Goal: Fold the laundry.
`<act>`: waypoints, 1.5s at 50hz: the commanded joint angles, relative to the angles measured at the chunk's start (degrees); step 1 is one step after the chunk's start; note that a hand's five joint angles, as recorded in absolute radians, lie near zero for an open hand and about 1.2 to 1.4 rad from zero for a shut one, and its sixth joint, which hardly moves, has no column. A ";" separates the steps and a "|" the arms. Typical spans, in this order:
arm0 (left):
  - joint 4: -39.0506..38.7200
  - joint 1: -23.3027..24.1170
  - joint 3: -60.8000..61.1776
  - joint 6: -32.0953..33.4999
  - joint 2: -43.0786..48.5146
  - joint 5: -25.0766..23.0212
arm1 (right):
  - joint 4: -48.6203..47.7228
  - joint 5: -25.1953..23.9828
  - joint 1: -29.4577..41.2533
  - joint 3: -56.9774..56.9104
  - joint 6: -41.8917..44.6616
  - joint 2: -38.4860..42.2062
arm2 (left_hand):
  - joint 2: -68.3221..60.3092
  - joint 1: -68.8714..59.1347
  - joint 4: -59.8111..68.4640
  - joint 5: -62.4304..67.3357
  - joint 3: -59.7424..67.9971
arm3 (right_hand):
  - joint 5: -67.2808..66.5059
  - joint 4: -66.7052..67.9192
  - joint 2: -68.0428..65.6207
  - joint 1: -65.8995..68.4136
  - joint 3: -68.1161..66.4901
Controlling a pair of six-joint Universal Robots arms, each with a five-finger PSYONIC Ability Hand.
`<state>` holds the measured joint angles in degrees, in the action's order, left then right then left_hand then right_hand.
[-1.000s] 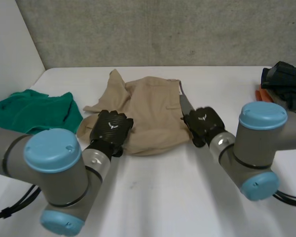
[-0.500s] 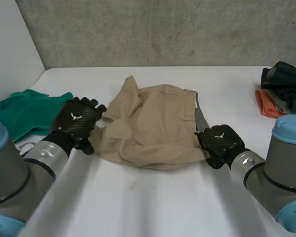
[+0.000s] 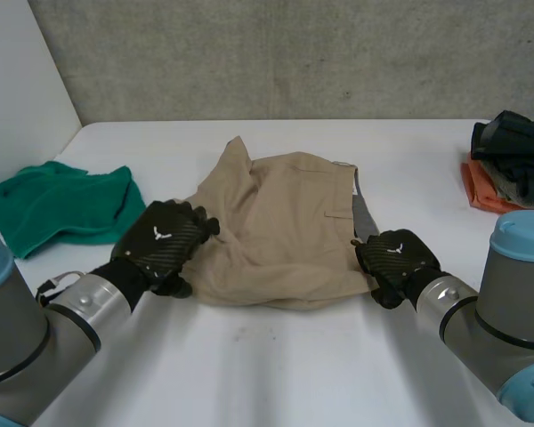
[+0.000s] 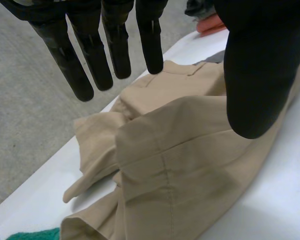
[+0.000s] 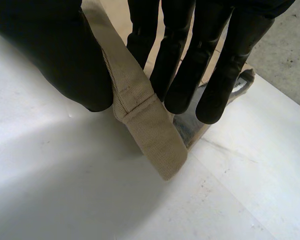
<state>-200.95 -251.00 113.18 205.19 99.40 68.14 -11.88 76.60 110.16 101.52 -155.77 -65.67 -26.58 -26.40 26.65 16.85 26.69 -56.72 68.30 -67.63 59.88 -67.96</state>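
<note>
One crumpled beige pair of shorts [image 3: 280, 231], waistband [image 5: 140, 107] pinched in right hand [image 3: 393, 258], left hand [image 3: 165, 242] released

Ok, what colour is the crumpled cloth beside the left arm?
The crumpled cloth is green; the head view shows it best.

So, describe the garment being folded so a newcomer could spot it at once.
On the white table, look in the middle, between the green cloth and the dark pile. The crumpled beige garment lies there. It is the only tan piece, and the right robot hand pinches its waistband.
</note>
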 commanded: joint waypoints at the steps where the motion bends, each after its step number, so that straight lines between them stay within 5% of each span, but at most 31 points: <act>1: -0.85 0.42 -0.15 3.89 4.30 0.50 | 0.10 0.13 -0.39 -0.01 -0.06 -0.07 | -9.87 -10.05 9.80 9.60 9.76 | -13.28 11.70 -12.37 20.12 -12.04; 9: -1.02 0.07 -0.50 12.06 7.73 2.60 | 0.54 0.39 -0.30 -0.45 -0.23 -0.07 | -16.94 -17.12 16.87 16.67 16.82 | -13.28 11.70 -12.37 20.12 -12.04; 23: -1.99 -0.45 0.20 12.16 8.00 3.31 | 0.98 0.65 -0.21 -0.89 -1.29 -0.07 | -18.11 -18.30 18.04 17.84 18.00 | -13.28 11.70 -12.37 20.12 -12.04; 27: -2.25 -0.46 0.02 12.16 9.49 3.14 | 2.30 0.65 -0.30 -1.41 -2.43 -0.16 | -37.23 -37.41 37.16 36.96 37.11 | -13.28 11.70 -12.37 20.12 -12.04; 28: -2.25 -0.37 -0.33 12.33 10.71 3.22 | 2.56 0.57 -0.30 -1.59 -2.69 -0.16 | -51.12 -51.30 51.05 50.84 51.00 | -13.28 11.70 -12.37 20.12 -12.04; 30: -2.17 -0.28 -0.85 12.34 11.77 3.31 | 3.35 0.57 -0.30 -1.94 -2.87 -0.16 | -53.42 -53.60 53.35 53.15 53.31 | -13.28 11.70 -12.37 20.12 -12.04; 37: 0.81 -1.24 -5.68 9.79 10.03 4.36 | 8.09 0.13 -0.39 -3.44 -1.38 -2.95 | -53.42 -53.60 53.35 53.15 53.31 | 42.28 -43.85 43.18 -35.44 43.51; 44: 9.78 -1.51 -12.54 -0.48 9.23 5.33 | 8.98 -1.02 -1.79 0.34 3.63 -10.88 | -53.42 -53.60 53.35 53.15 53.31 | 46.55 -48.12 47.45 -39.71 47.78; 56: 19.80 -1.77 -23.09 -6.91 12.92 5.69 | 7.40 -0.66 -1.79 6.67 -1.72 -11.32 | -53.42 -53.60 53.35 53.15 53.31 | 44.02 -45.60 44.93 -37.18 45.26; 67: 23.67 -1.77 -31.09 -7.35 17.22 12.89 | -1.83 1.09 0.84 -1.84 -6.65 3.96 | -53.42 -53.60 53.35 53.15 53.31 | 41.85 -43.42 42.75 -35.00 43.08; 71: 23.85 -1.86 -32.06 -7.26 17.49 13.24 | -2.45 6.27 3.13 -8.44 -7.09 10.12 | -53.42 -53.60 53.35 53.15 53.31 | 29.93 -31.51 30.84 -23.09 31.17; 72: 23.94 -1.86 -32.06 -7.35 17.49 13.24 | -2.79 7.24 3.22 -9.14 -7.26 10.38 | -53.42 -53.60 53.35 53.15 53.31 | 21.23 -22.81 22.14 -14.39 22.47; 73: 24.37 -1.86 -31.97 -7.35 17.49 13.24 | -3.23 8.38 3.30 -9.67 -7.44 10.30 | -53.42 -53.60 53.35 53.15 53.31 | -6.16 4.59 -5.26 13.00 -4.93; 75: 24.99 -1.69 -31.71 -7.53 17.40 13.33 | -4.20 8.91 3.22 -10.46 -7.79 10.04 | -53.42 -53.60 53.35 53.15 53.31 | -13.28 11.70 -12.37 20.12 -12.04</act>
<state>-177.03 -252.84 81.35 197.84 116.85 81.30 -14.44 80.51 112.26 96.07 -162.98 -58.06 -68.60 -66.33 68.61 55.95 68.23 -22.76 33.52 -32.83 31.99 -33.41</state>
